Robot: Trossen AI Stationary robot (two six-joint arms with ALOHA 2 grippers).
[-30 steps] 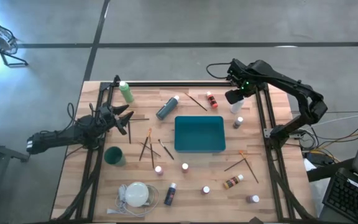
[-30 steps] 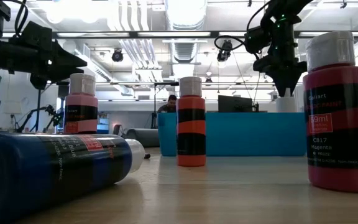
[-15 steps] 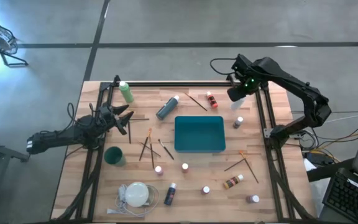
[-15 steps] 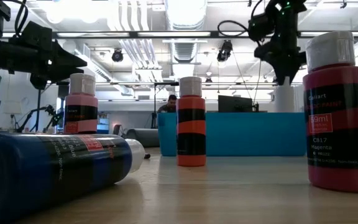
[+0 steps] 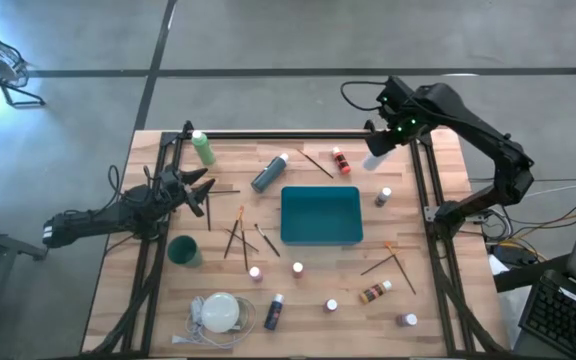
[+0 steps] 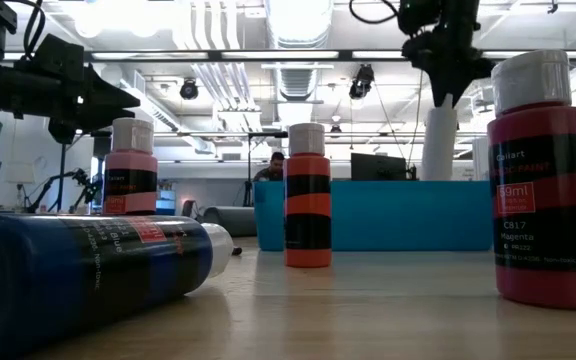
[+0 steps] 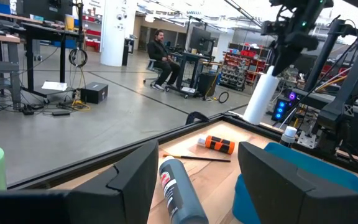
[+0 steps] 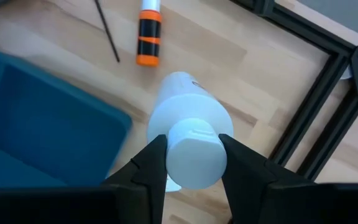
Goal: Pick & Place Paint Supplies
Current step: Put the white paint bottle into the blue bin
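My right gripper is shut on a tall white paint bottle above the table's far right corner; the bottle also shows in the low view and in the left wrist view. The teal tray sits mid-table. Standing on the wood is a green bottle; lying there are a grey-blue bottle and an orange bottle. A small bottle stands near the right rail. My left gripper waits open at the table's left, pointing level. My right gripper pinches the white bottle's cap between its two fingers, coming from above and pointing steeply down. The bottle's body hangs below the fingers, slightly tilted, clear of the table.
Thin brushes lie left of the tray and at the near right. A teal cup and a white disc with a cord stand near left. Several small bottles dot the near half. Black frame rails border the table.
My right gripper has risen, drifting a little toward the far edge and tipping a little away from straight down, still shut on the white bottle. The bottle has gone up with it and now stands much higher above the tray's wall in the low view.
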